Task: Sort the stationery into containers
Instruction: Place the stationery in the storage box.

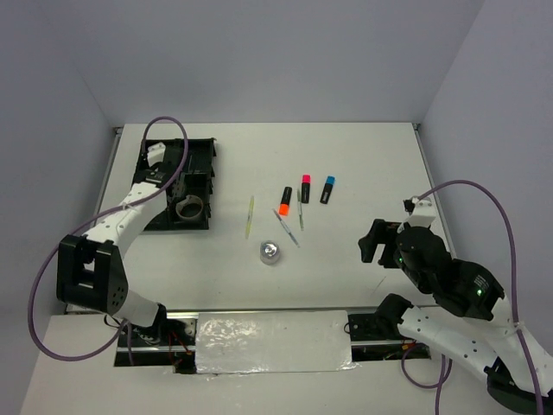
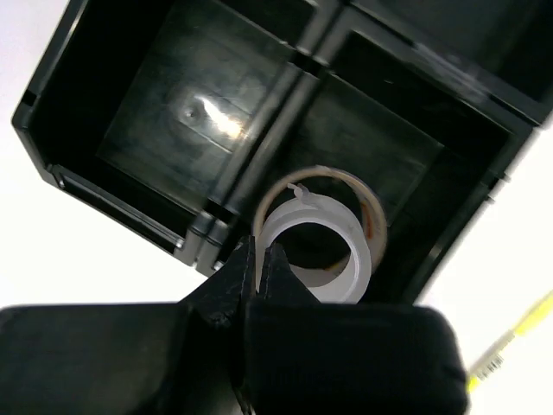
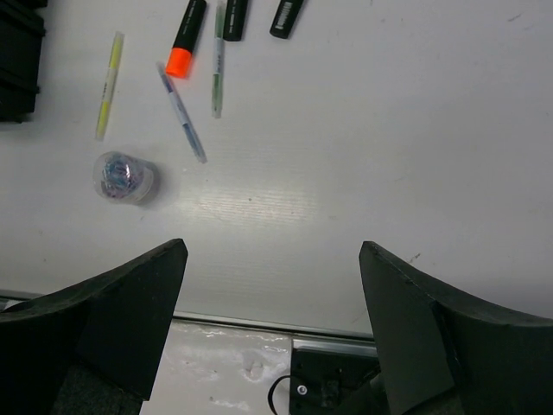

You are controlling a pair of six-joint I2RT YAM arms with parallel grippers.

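The black divided tray [image 1: 204,152] stands at the far left. My left gripper [image 1: 181,199] hangs over its near right compartment, shut on the wall of a clear tape roll [image 2: 346,251]; a second roll [image 2: 373,218] lies just behind it in that compartment of the tray [image 2: 285,138]. The orange [image 1: 284,201], pink [image 1: 305,188] and blue [image 1: 327,189] highlighters lie mid-table with a yellow pen [image 1: 250,216], two thin pens [image 1: 289,230] and the silvery round piece [image 1: 270,252]. My right gripper [image 1: 378,242] is open and empty above bare table, also in the right wrist view [image 3: 272,259].
The right wrist view shows the orange highlighter [image 3: 184,39], yellow pen [image 3: 108,85], a blue pen [image 3: 181,112], a green pen [image 3: 218,60] and the round piece [image 3: 123,177]. The table's near edge with a metal rail [image 3: 259,324] lies below my right gripper.
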